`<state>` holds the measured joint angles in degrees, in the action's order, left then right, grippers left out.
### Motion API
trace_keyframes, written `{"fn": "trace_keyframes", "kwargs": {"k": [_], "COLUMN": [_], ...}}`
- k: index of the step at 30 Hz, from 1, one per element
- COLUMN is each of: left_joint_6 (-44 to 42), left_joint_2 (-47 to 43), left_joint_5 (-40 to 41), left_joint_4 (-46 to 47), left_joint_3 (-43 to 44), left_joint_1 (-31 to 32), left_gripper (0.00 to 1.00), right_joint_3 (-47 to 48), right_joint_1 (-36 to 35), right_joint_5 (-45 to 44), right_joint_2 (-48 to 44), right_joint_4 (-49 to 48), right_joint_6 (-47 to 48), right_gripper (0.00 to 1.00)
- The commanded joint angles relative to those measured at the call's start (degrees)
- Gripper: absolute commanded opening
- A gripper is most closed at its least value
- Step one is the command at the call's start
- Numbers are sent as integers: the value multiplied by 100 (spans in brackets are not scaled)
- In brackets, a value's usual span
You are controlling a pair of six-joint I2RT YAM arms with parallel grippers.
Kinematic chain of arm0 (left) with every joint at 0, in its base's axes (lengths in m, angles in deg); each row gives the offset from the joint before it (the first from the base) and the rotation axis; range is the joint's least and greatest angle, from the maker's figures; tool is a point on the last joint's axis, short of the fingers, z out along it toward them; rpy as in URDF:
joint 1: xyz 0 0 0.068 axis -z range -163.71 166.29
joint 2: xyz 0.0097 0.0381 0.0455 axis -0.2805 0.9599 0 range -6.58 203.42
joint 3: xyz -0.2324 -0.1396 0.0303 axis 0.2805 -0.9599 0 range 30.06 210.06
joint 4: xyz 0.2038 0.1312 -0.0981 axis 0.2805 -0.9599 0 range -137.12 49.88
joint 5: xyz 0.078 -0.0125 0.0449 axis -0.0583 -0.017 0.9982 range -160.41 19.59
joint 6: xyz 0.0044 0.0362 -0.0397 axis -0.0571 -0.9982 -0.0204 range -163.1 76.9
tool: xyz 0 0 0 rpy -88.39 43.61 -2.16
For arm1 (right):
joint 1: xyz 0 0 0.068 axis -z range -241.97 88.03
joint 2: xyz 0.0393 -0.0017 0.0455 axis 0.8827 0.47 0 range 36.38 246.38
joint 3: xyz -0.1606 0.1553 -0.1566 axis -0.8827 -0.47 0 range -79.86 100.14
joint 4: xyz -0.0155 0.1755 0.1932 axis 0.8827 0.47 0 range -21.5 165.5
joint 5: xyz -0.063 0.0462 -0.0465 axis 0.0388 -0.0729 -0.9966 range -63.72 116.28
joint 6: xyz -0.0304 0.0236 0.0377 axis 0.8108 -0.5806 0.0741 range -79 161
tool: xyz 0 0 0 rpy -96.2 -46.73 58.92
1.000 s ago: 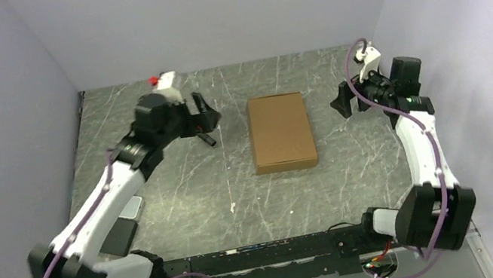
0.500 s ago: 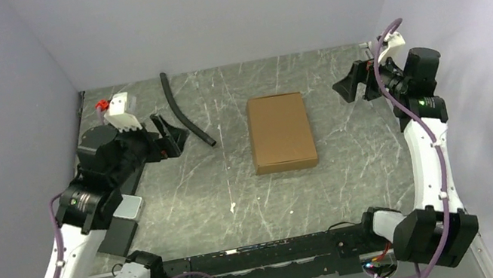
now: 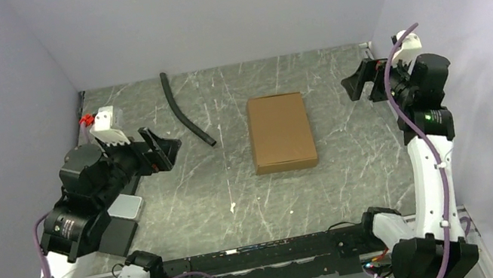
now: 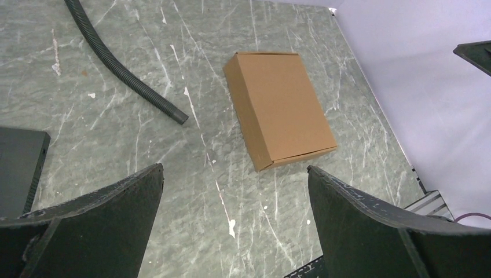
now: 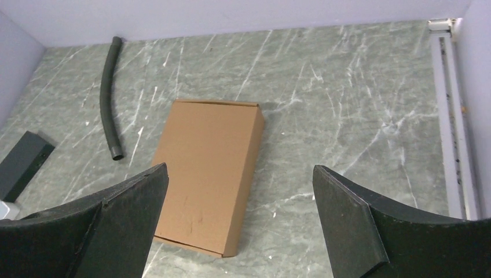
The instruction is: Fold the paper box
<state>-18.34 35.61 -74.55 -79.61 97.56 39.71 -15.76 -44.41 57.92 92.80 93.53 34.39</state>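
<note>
Seemingly closed, the paper box [image 3: 280,131] lies mid-frame; left end effector [image 3: 159,148] and right end effector [image 3: 360,84] gape wide, empty, so a loosely tucked lid could spring open

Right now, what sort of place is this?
Probably a robot test booth: plain lilac walls enclose a scratched grey table, with a left arm and right arm mounted at its near edge, and a cardboard box.
</note>
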Motion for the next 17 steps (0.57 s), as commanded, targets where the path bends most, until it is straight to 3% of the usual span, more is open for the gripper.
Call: {"fn": "trace_keyframes", "kwargs": {"k": [1, 8, 17], "left_joint_6": [152, 533, 473], "left_joint_2": [-107, -379, -441], "left_joint_5": [79, -85, 43], "left_joint_4": [18, 286, 4], "left_joint_3": [-17, -528, -513], "left_joint_1": [-20, -13, -19], "left_gripper": [99, 99, 99], "right_joint_3": [25, -76, -44], "right_joint_1": [19, 19, 32], "right_joint_5": [-403, -395, -180], "right_joint_2": [-307, -544, -562], "right_joint_4": [229, 289, 200], "right_joint_6": [88, 60, 29], "right_gripper": [100, 100, 100]}}
